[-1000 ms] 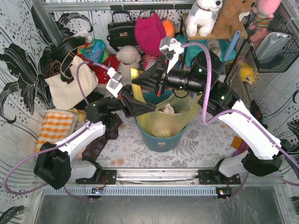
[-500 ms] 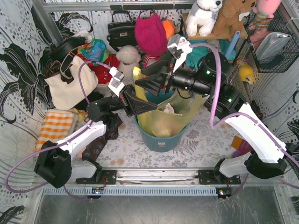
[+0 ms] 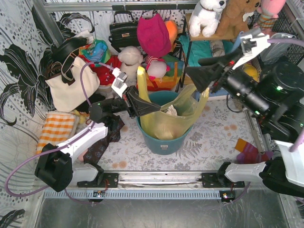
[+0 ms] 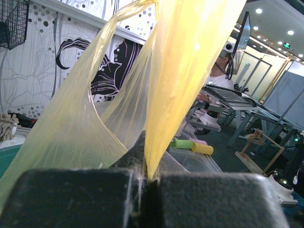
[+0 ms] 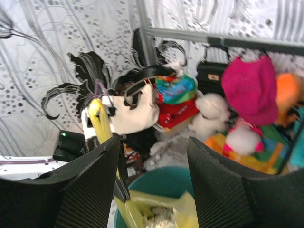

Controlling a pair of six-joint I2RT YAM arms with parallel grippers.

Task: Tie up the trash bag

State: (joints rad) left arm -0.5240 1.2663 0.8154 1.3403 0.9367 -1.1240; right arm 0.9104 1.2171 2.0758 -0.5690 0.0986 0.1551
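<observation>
Cluttered booth: black-and-white floral walls, a floral-print worktop (image 3: 209, 128), and toys and bags piled behind the teal bin (image 3: 161, 142). A cream tote bag (image 3: 71, 83) sits well to the left of the bin and a black handbag (image 3: 124, 32) hangs beyond it.

The trash bag (image 3: 166, 121) sits inside the bin as its liner, with crumpled white paper (image 3: 170, 111) showing at the mouth. The left tool (image 3: 141, 102) is over the bin's left rim, pressed together on a twisted strip of the bag that stands up above it. In the left wrist view the yellow film (image 4: 180, 71) runs straight down into the seam between the fingers (image 4: 71, 199).

The right tool (image 3: 194, 78) is up above the bin's right side, spread wide with nothing between its fingers. The right wrist view shows the bin and toys through the gap. The bag's right corner (image 3: 203, 97) sticks up loose just over the bin's right rim, below that tool.

Step, as I judge it: one ear held, the other needs grabbing before any knot – early in the tie.

Risks:
- The free corner is thin and floppy, so it could sag into the bin and a closing tool would miss it or catch only an edge.
- Pulling up on the left strip alone could stretch or tear the film – or drag the liner out of the bin and tip the paper.
- The strip could slip from the pinch.
</observation>
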